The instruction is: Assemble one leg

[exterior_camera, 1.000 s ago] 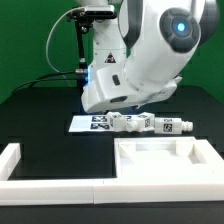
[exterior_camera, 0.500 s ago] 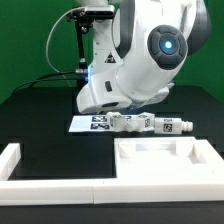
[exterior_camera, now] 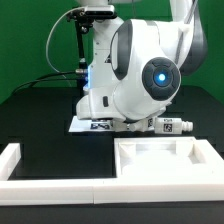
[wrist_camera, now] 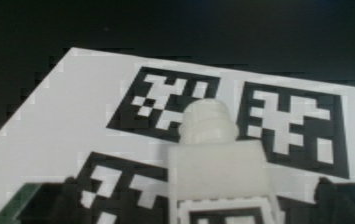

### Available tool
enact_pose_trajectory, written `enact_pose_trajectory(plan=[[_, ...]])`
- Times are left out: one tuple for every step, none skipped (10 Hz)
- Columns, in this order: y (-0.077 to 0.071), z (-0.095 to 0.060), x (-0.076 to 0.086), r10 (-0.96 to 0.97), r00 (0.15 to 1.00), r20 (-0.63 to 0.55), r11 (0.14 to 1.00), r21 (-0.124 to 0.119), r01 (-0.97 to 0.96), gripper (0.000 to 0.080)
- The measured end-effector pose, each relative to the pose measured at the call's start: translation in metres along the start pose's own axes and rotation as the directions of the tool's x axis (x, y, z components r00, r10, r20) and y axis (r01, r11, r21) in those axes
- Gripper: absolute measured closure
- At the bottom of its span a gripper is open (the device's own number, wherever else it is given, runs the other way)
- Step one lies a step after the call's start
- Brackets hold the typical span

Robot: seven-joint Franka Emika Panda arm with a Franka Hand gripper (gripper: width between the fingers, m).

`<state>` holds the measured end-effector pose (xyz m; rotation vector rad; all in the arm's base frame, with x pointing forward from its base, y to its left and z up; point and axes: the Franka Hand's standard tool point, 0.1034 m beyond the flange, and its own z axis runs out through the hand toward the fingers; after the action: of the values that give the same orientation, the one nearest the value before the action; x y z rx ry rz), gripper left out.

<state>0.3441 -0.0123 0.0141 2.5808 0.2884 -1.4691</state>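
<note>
Arm (exterior_camera: 135, 75) swung lower, now hiding most of marker board (exterior_camera: 80, 127). Wrist view: fingers (wrist_camera: 41, 205) released, straddling leg (wrist_camera: 209, 150) over board, not touching. Exterior view: second leg (exterior_camera: 168, 125) at arm's 3 o'clock.

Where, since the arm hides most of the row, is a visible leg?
On the exterior view's right, the leg pokes out from behind the arm, just behind the white tray part.

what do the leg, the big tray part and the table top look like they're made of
Leg: likely matte white plastic, opaque and evenly coloured, with no glare. Tray part: apparently the same matte white plastic, with thick moulded-looking walls. Table: dull black surface with no reflections; whether cloth or sheet, I cannot tell.
</note>
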Motion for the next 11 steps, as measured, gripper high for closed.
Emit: enact_pose_trajectory(plan=[[0.0,0.0,0.0,0.0,1.0,0.001,1.0,0.0,0.0,0.0259],[0.0,0.0,0.0,0.0,1.0,0.001,1.0,0.0,0.0,0.0396],[0.0,0.0,0.0,0.0,1.0,0.001,1.0,0.0,0.0,0.0396],[0.0,0.0,0.0,-0.001,1.0,0.001,1.0,0.0,0.001,0.0519],[0.001,-0.012,-0.008,-0.018,1.0,-0.001,1.0,0.0,0.018,0.0519],[0.004,-0.034,-0.017,-0.032,0.999,-0.034,0.999,0.004,0.033,0.0519],[0.009,-0.064,-0.029,-0.024,0.997,-0.067,1.0,0.013,0.025,0.0519],[0.011,-0.097,-0.028,-0.023,0.99,-0.138,0.999,0.026,0.027,0.0519],[0.016,-0.123,-0.023,-0.024,0.97,-0.242,0.999,0.021,0.03,0.0519],[0.018,-0.134,-0.019,-0.027,0.935,-0.352,0.999,0.01,0.033,0.0519],[0.016,-0.128,-0.021,-0.029,0.912,-0.41,0.999,0.006,0.034,0.0518]])
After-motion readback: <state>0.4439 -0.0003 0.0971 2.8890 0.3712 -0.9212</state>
